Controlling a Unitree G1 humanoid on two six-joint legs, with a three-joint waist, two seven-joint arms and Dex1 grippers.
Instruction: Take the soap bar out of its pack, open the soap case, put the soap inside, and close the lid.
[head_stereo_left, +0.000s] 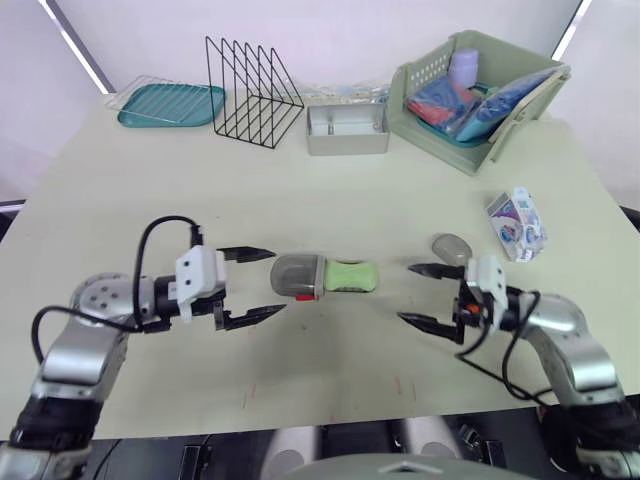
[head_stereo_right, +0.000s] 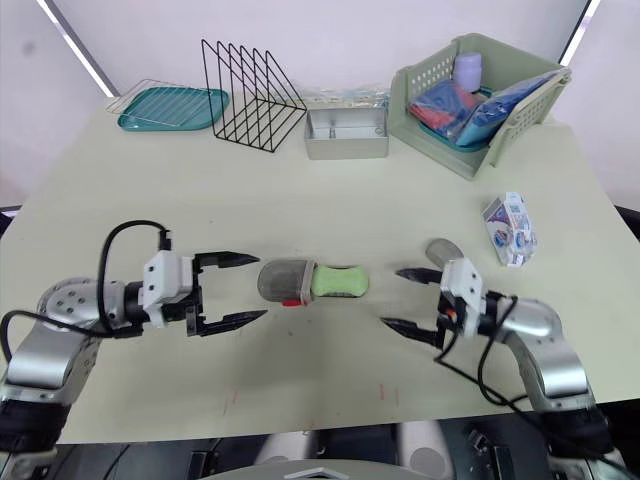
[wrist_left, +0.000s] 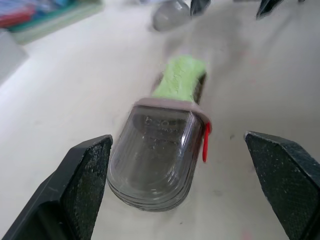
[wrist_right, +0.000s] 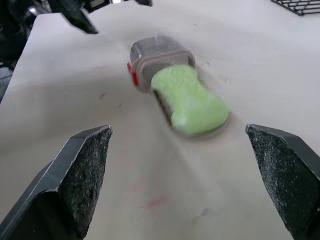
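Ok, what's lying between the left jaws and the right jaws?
The soap case, lid open, with the green soap in its base; bare table on each side of it. The left eye view shows this.

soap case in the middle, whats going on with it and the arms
The soap case lies on the table between the left gripper and right gripper, both open and neither touching it. The green soap already sits in the base, and the clear lid is open, so closing it remains. The soap pack lies off to the right.
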